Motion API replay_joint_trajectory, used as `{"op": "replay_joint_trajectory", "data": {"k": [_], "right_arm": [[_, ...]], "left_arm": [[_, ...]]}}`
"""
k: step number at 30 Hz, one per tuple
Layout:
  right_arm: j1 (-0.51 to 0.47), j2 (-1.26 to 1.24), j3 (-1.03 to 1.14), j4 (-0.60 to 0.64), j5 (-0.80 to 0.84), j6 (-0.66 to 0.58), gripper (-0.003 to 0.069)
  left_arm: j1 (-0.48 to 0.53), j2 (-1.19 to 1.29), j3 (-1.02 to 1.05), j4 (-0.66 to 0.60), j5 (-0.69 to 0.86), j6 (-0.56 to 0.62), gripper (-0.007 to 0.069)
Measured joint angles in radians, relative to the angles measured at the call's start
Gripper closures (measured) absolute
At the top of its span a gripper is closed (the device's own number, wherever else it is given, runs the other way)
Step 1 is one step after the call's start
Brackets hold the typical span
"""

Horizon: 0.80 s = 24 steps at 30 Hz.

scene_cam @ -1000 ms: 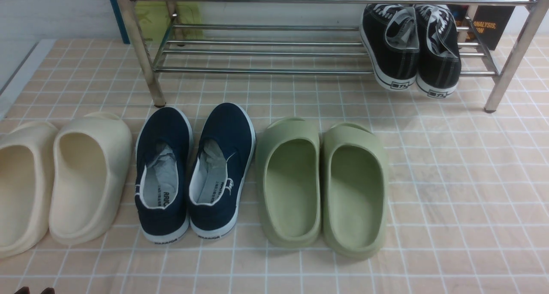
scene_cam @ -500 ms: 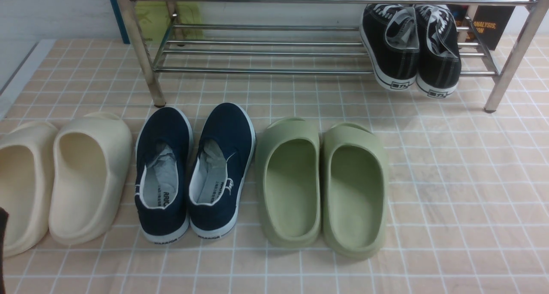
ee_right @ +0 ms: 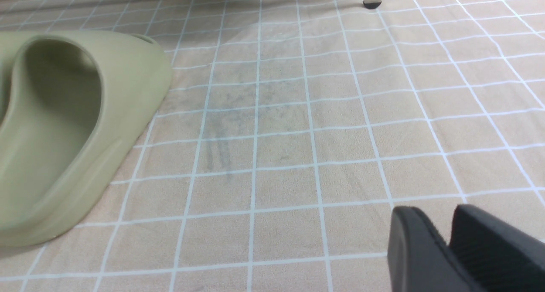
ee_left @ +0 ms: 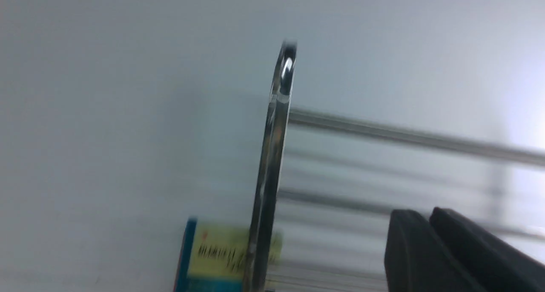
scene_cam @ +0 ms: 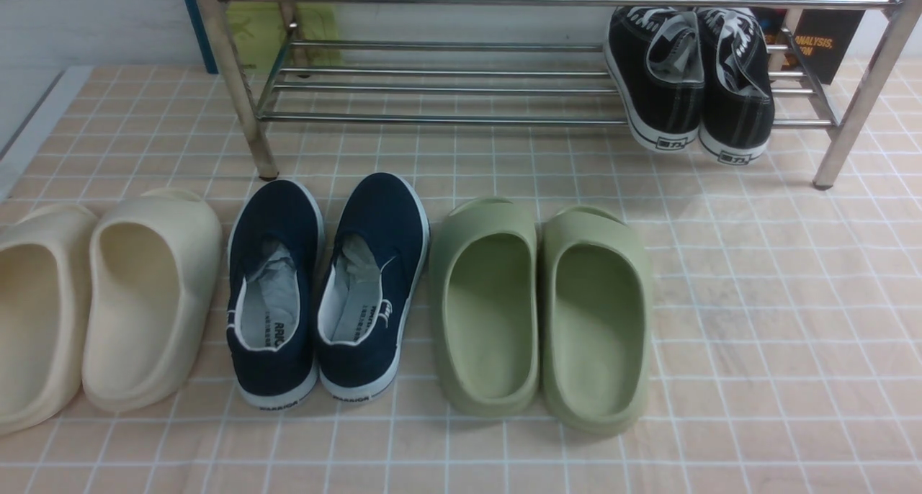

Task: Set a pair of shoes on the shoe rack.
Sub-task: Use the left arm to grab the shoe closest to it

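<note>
lying before the shoe rack (scene_cam: 432,117), pair of shoes (scene_cam: 340,292), in neither claw: left claw (ee_left: 427,217) closed, right claw (ee_right: 448,219) narrowly apart

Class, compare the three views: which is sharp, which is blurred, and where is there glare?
Front view: sharp and evenly lit across the navy shoes. Left wrist view: blurred, with a glare streak on the shoe rack post. Right wrist view: sharp on the green slide.

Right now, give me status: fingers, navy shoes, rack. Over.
Left fingers shut, empty. Right fingers slightly apart, empty. Navy shoes on floor before shoe rack, untouched. Black sneakers fill rack's right end.
</note>
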Motion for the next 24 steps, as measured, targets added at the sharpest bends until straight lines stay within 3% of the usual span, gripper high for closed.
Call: {"op": "replay_joint_trajectory", "data": {"k": [5, 10, 17, 21, 24], "right_arm": [[0.000, 0.000, 0.000, 0.000, 0.000, 0.000, 0.0513], [0.000, 0.000, 0.000, 0.000, 0.000, 0.000, 0.0509], [0.000, 0.000, 0.000, 0.000, 0.000, 0.000, 0.0494], [0.000, 0.000, 0.000, 0.000, 0.000, 0.000, 0.0487], [0.000, 0.000, 0.000, 0.000, 0.000, 0.000, 0.0484]], "left_arm": [[0.000, 0.257, -0.114, -0.008, 0.327, 0.012, 0.0622], [0.000, 0.504, -0.125, -0.013, 0.397, 0.014, 0.0622], [-0.006, 0.884, -0.202, -0.162, 0.480, 0.022, 0.0603], [-0.058, 1.088, -0.360, -0.181, 0.569, 0.116, 0.0500], [-0.095, 1.201, -0.447, -0.157, 0.583, 0.149, 0.0379]]}}
